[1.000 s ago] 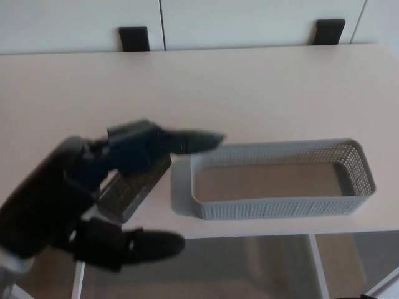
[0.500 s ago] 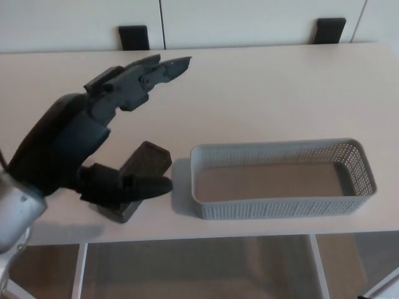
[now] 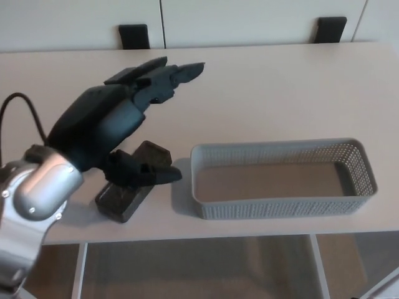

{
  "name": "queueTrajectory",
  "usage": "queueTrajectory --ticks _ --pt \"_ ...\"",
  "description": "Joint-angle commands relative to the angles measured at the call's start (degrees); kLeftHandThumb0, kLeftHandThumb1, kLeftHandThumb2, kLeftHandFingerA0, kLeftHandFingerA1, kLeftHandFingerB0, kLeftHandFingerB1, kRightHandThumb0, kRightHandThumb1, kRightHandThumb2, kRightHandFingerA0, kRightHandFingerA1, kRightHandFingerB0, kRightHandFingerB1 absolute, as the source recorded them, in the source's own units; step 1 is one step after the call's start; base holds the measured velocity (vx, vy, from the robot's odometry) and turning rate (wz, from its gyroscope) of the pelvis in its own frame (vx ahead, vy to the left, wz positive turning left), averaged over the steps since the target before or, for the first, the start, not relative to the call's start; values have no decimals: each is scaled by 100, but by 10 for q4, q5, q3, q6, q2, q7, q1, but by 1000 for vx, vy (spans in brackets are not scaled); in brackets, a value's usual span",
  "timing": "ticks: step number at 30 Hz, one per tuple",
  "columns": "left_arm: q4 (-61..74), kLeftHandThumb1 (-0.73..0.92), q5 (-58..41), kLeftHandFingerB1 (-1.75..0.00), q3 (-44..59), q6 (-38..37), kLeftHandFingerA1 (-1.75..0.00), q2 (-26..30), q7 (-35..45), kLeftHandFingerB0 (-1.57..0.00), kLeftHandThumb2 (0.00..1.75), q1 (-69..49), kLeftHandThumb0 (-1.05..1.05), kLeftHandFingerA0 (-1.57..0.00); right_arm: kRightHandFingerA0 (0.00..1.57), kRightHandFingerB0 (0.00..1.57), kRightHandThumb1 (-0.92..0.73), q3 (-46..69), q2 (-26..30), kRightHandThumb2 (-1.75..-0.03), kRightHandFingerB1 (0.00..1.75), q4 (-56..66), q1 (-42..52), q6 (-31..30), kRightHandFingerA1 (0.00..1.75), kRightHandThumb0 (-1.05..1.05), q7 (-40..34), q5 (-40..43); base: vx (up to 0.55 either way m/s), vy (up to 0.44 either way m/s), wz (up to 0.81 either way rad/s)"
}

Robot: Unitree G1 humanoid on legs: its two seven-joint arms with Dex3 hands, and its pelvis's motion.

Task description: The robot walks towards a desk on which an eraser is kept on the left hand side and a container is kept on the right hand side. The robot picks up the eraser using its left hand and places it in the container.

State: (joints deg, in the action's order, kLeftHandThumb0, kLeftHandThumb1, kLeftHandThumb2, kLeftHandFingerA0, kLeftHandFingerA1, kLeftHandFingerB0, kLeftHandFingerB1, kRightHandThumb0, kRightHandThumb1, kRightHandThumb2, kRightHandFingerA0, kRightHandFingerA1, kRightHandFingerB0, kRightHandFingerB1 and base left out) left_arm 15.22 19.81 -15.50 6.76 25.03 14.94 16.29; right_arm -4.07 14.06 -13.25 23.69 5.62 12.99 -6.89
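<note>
A dark oblong eraser lies flat on the pale desk, just left of the grey mesh container. My left hand hovers over the eraser, open, with its two fingers stretched toward the far side of the desk and its thumb lying across the eraser's upper half. Nothing is gripped. The container is empty, its brown floor visible. My right hand does not show.
Two black brackets stand at the desk's far edge against a white wall. The desk's near edge runs just below the eraser and the container; floor shows beneath it.
My left hand came from the desk's near edge, swung forward over the eraser, and has since moved forward and right; its fingers stay spread. The eraser and container have not moved.
</note>
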Motion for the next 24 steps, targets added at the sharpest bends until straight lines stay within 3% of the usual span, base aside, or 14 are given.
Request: queueTrajectory --ticks 1,9,12,15,24 --pt "-116 36 224 -17 -95 286 -3 -24 21 -10 68 61 -52 0 82 54 -52 -11 44 -55 44 23 8 -21 51 -38 21 -29 0 0 0" --pt "-182 32 212 -18 -100 303 -5 -59 -27 -10 65 62 -49 0 83 55 -52 -19 50 -55 44 11 9 -6 51 -40 19 -32 0 0 0" --pt "-197 33 216 -18 -100 301 -5 -62 -35 -5 66 65 -49 0 82 55 -52 -21 52 -55 43 8 4 -6 50 -40 22 -30 0 0 0" --pt "-201 32 224 -17 -103 300 0 -59 -39 -11 63 61 -51 0 83 55 -52 -27 56 -55 44 6 3 -7 51 -39 22 -34 0 0 0" --pt "-200 30 248 -16 -111 306 0 -69 -46 -9 62 57 -48 0 85 58 -52 -38 66 -56 44 -1 -9 -3 51 -45 25 -42 0 0 0"
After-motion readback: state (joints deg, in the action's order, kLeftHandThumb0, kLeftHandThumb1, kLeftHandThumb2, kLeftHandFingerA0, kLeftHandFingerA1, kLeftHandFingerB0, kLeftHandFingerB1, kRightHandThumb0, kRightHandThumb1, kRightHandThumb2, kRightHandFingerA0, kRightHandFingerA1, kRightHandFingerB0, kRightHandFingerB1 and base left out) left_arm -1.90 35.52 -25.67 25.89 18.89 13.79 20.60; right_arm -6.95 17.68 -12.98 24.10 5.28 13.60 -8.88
